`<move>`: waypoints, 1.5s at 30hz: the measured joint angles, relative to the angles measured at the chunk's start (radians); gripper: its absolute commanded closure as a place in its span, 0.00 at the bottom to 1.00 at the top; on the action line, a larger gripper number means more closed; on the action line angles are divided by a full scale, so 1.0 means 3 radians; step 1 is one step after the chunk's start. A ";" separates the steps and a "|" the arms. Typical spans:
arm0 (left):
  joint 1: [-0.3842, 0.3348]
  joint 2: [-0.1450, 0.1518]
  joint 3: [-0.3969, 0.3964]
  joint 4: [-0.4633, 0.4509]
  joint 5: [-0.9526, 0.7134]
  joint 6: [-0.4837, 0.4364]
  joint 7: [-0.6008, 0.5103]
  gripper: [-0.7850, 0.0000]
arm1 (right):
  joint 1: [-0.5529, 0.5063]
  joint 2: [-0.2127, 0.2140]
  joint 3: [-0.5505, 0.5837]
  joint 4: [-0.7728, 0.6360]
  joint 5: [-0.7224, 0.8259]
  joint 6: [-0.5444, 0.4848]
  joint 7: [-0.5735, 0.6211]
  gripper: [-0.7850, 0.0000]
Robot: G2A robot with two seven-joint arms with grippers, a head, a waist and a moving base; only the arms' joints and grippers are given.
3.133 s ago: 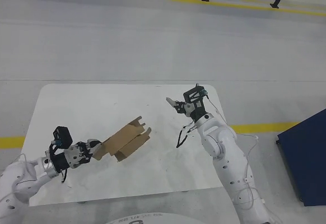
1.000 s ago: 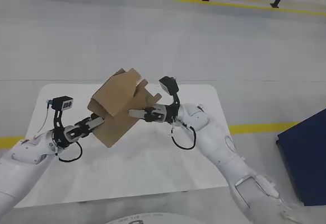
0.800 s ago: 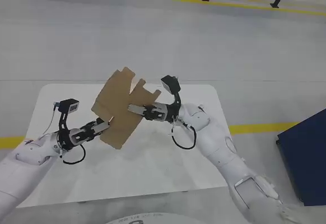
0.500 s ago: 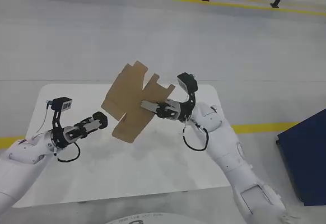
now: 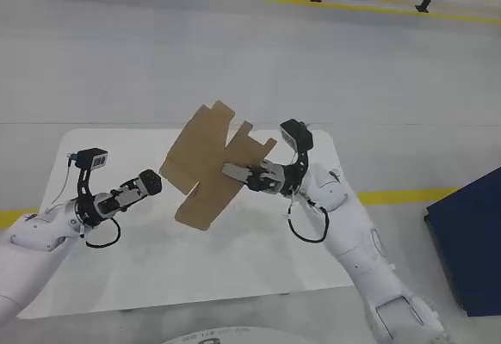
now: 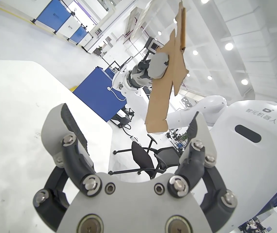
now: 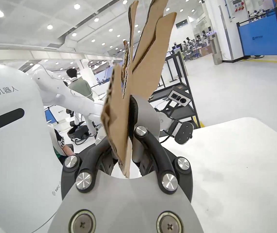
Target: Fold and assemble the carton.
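Cardboard carton (image 5: 206,163) hangs in the air above the table (image 5: 147,275), touching nothing below it. It is collapsed nearly flat, and its flaps (image 5: 219,116) are unfolded and point away from the robot.

The right gripper (image 5: 238,171) carries the carton alone. Its jaws are closed on one side edge of the board, one jaw on each face, as the right wrist view shows. This edge grip probably serves two purposes: it leaves most of the panel area free, and it keeps the board off the table so the panels have room to swing when the sleeve is opened.

The left gripper (image 6: 133,132) sits over the table's left part, near the carton's lower corner but apart from it. Its jaws are open and hold nothing. The left wrist view looks between the jaws toward the carton.

Judged from this state, assembly has barely begun: no panel is squared and no flap is folded. The next move is for the right gripper to carry the carton off alone. A single pinch on thin board may let the carton pivot or sag.
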State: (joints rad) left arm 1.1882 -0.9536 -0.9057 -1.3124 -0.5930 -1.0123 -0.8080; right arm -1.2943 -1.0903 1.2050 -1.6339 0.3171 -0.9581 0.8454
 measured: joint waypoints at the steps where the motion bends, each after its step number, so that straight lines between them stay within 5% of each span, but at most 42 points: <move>1: 0.0000 0.0000 0.0000 0.0000 0.0000 0.0000 0.0000 0.00 | 0.0065 0.0010 -0.0078 0.0026 0.0251 0.0200 0.0130 1.00; 7: 0.0000 0.0000 0.0000 0.0000 0.0000 0.0000 0.0000 0.00 | 0.0348 0.0034 -0.0031 0.0346 0.2365 0.1355 0.1058 1.00; 10: 0.0000 0.0000 0.0000 0.0000 0.0000 0.0000 0.0000 0.00 | 0.0383 0.0023 -0.0052 0.0412 0.2866 0.1753 0.1159 1.00; 18: 0.0000 0.0000 0.0000 0.0000 0.0000 0.0000 0.0000 0.00 | 0.0372 0.0022 -0.0089 0.0406 0.2832 0.1780 0.1104 1.00; 21: 0.0000 0.0000 0.0000 0.0000 0.0000 0.0000 0.0000 0.00 | 0.0471 0.0017 -0.0138 0.0510 0.3143 0.2392 0.1040 1.00; 25: 0.0000 0.0000 0.0000 0.0000 0.0000 0.0000 0.0000 0.00 | 0.0705 -0.0016 -0.0221 0.0883 0.3949 0.3817 0.0629 1.00; 29: 0.0000 0.0000 0.0000 0.0000 0.0000 0.0000 0.0000 0.00 | 0.0896 -0.0046 -0.0345 0.1148 0.4079 0.4740 0.0212 1.00; 45: 0.0000 0.0000 0.0000 0.0000 0.0000 0.0000 0.0000 0.00 | 0.1002 -0.0125 -0.0404 0.1391 0.4814 0.6017 -0.0157 1.00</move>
State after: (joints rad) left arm 1.1882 -0.9536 -0.9057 -1.3124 -0.5930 -1.0123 -0.8080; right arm -0.9938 -1.1279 1.0839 -1.2168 1.7614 0.8468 0.7984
